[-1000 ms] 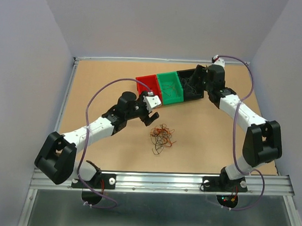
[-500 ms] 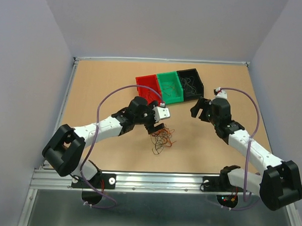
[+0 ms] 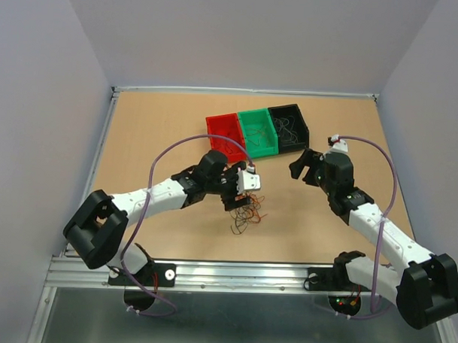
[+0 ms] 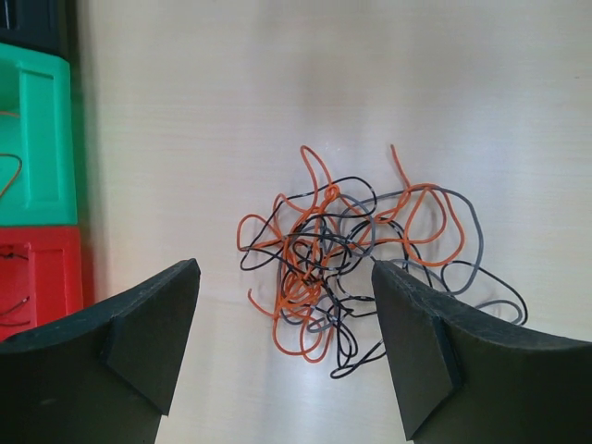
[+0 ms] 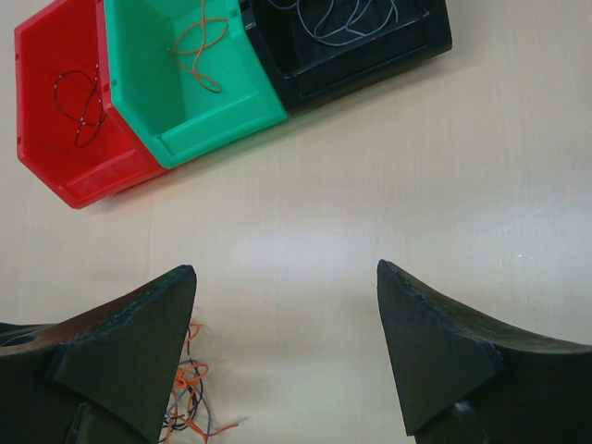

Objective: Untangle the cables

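Note:
The cables [image 3: 245, 215] are a small tangle of thin orange, black and grey wires lying on the tabletop. In the left wrist view the tangle [image 4: 361, 250] lies just ahead of and between my open fingers. My left gripper [image 3: 241, 197] is open and empty, right over the tangle's far-left edge. My right gripper [image 3: 301, 163] is open and empty, to the right of the tangle and in front of the bins. A bit of the tangle [image 5: 190, 402] shows at the lower left of the right wrist view.
Three bins stand in a row at the back: red [image 3: 223, 133] with a dark wire, green [image 3: 259, 130] with an orange wire, black [image 3: 289, 127] with grey wires. They also show in the right wrist view: red [image 5: 65, 102], green [image 5: 180, 74], black [image 5: 351, 37]. Walls enclose the table.
The left gripper moved right and down from beside the red bin to over the tangle. The right arm pulled back from the black bin toward the table's middle right.

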`<state>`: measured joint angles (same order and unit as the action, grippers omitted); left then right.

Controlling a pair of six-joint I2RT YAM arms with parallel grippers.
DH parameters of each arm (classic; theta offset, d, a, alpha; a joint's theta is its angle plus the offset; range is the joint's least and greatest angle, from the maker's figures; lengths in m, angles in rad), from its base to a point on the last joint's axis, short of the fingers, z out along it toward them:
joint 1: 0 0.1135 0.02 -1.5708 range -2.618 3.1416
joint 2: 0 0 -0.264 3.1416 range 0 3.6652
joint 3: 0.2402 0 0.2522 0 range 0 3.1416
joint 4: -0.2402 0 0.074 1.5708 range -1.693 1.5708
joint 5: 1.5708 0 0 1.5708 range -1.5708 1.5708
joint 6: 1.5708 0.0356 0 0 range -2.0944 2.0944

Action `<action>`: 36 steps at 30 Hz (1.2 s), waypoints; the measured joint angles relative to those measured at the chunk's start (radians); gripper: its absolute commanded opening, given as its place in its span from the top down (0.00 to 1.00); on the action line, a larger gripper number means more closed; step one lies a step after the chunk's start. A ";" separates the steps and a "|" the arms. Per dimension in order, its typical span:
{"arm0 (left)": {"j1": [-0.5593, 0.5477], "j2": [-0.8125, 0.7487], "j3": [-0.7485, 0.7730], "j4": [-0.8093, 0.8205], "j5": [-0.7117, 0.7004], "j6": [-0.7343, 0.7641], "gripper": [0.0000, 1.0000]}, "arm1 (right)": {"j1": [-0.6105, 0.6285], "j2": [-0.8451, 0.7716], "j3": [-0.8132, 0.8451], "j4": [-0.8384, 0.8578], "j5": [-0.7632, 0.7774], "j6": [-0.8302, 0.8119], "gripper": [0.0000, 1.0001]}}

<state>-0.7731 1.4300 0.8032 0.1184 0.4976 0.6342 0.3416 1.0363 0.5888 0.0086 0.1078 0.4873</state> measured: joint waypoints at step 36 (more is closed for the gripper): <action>-0.061 -0.143 0.037 -0.038 -0.041 -0.078 1.00 | 0.011 0.047 -0.111 0.222 -0.385 -0.020 0.25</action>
<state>-0.8337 1.2873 0.8406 0.0807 0.4568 0.5560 0.3531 1.0836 0.4774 0.2302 -0.2768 0.4675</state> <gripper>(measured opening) 0.020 0.753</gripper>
